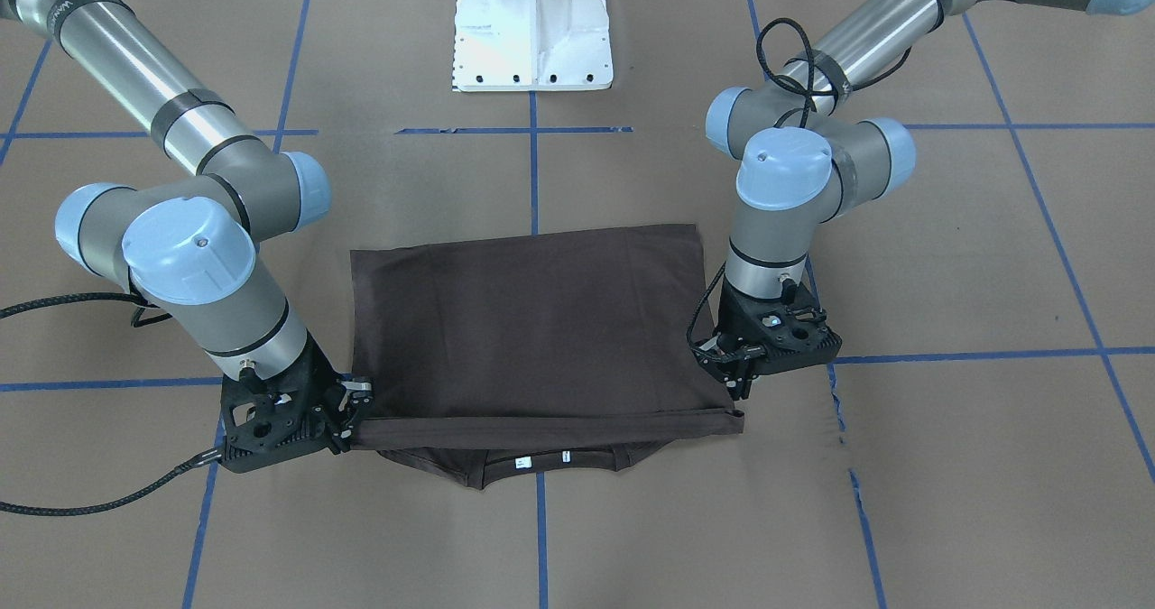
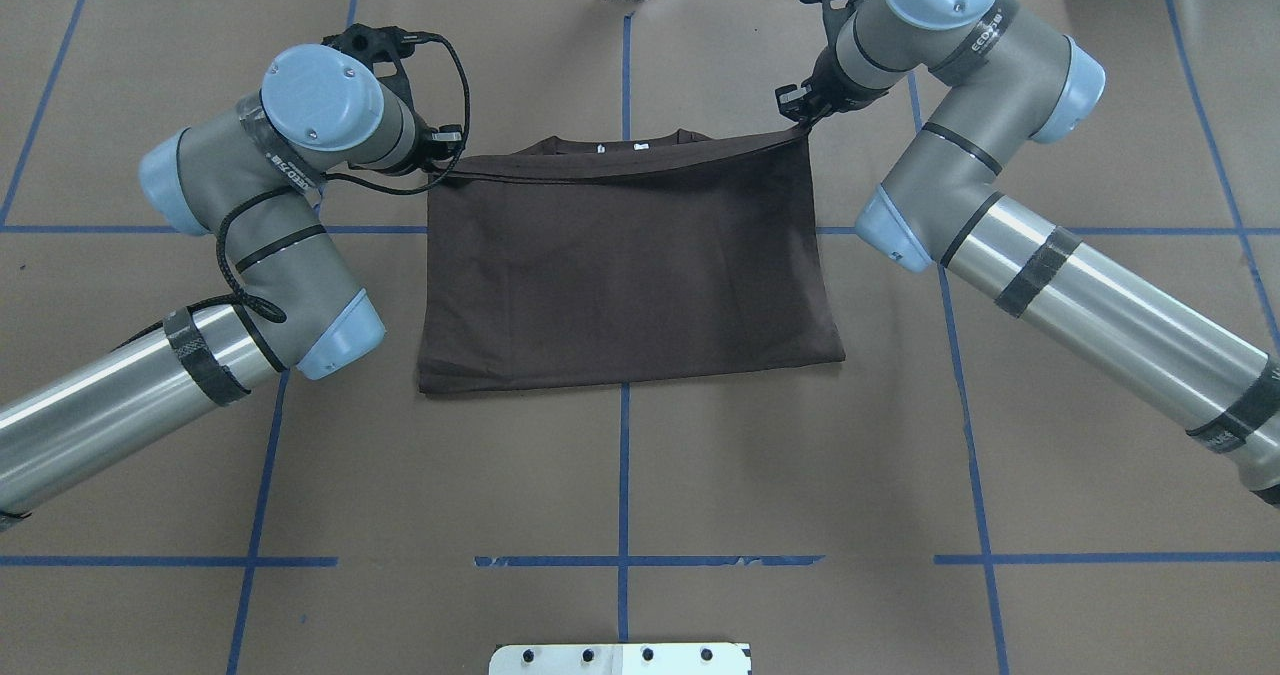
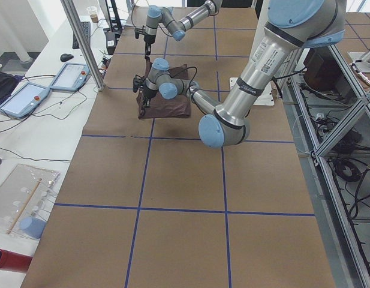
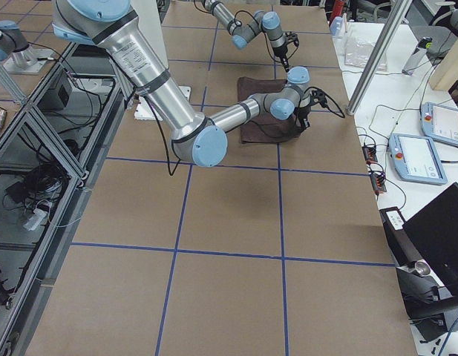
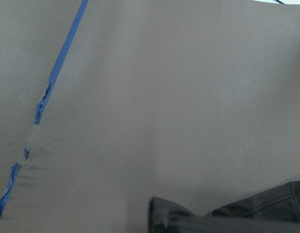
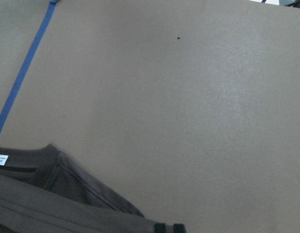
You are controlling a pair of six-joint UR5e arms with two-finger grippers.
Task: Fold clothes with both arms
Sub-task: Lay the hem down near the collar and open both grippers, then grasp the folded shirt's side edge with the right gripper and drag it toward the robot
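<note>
Left gripper just let go of T-shirt hem corner, right gripper still pinching the other; hem-to-collar fold likely finishing. Next: lowering, releasing right gripper.

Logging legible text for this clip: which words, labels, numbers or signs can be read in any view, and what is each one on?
No text can be read with confidence.
White neck tags on the T-shirt: print too small to read.
Black lettering on the right arm near its wrist: blurred, unreadable.
Black lettering on the left arm near its wrist: blurred, unreadable.
Printed label along the left arm's tube in the exterior left view: too small to read.
</note>
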